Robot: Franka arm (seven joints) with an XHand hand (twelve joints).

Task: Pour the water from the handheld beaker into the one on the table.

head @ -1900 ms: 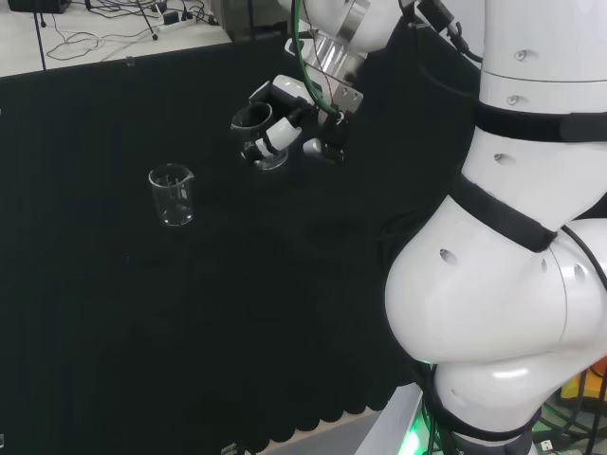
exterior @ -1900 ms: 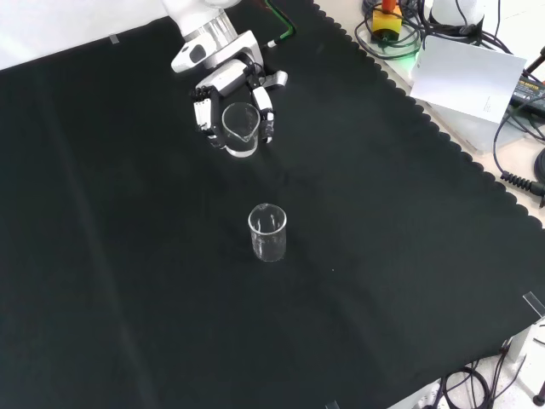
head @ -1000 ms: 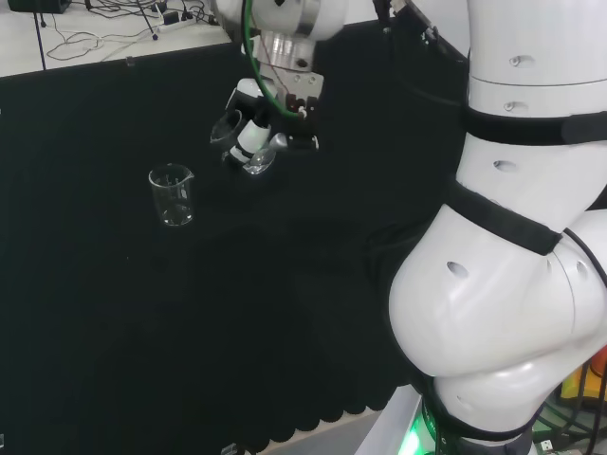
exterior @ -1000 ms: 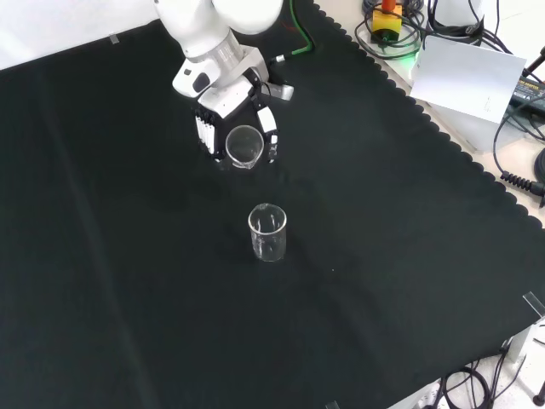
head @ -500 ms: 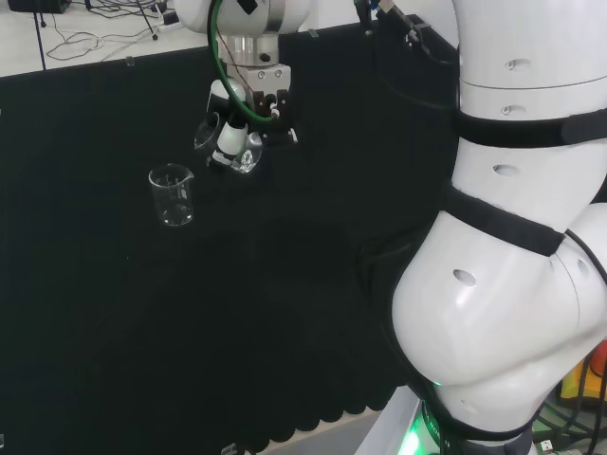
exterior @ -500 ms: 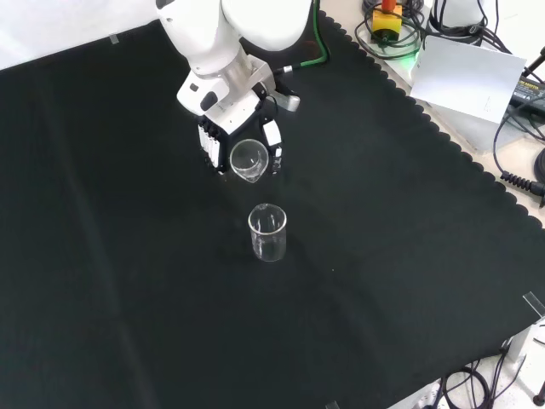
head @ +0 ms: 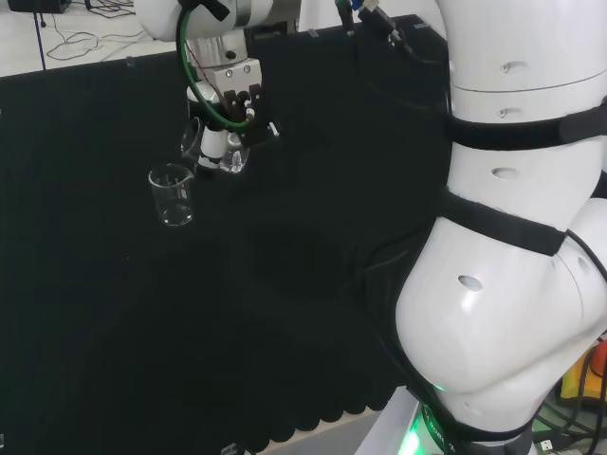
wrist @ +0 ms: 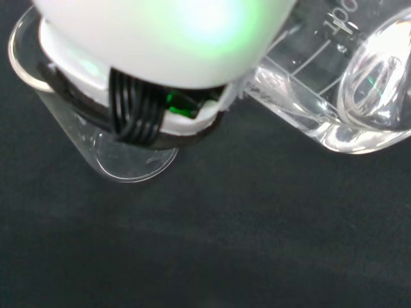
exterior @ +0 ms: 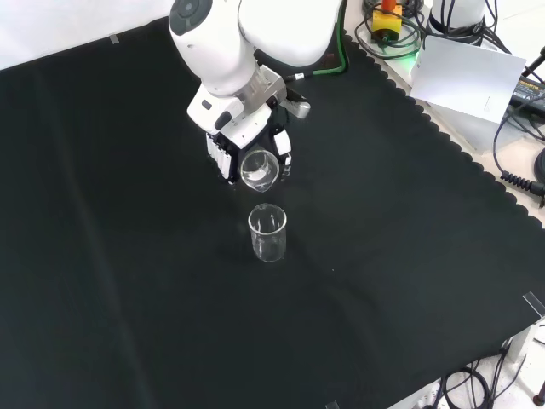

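A clear glass beaker (exterior: 267,233) stands upright on the black cloth (exterior: 128,281); the head view has this beaker (head: 172,194) at left centre. Just above and beside it, the hand (exterior: 241,128) is shut on a second clear beaker (exterior: 259,168), with fingers curled round its wall. This held beaker (head: 193,139) is tilted, its mouth leaning towards the standing one, and the hand (head: 230,142) grips it from the right. In the wrist view the held beaker (wrist: 343,96) lies on its side with clear liquid pooled low, and the standing beaker (wrist: 122,157) is partly hidden behind the hand (wrist: 160,38).
The arm's white links (head: 512,237) rise at the right of the head view. Cables and a white box (exterior: 473,81) lie beyond the cloth's scalloped edge at the front view's upper right. Bare black cloth surrounds the standing beaker.
The hand has carried the held beaker leftwards in the head view, downwards in the front view, until it sits next to the standing beaker. The held beaker has tipped further over.
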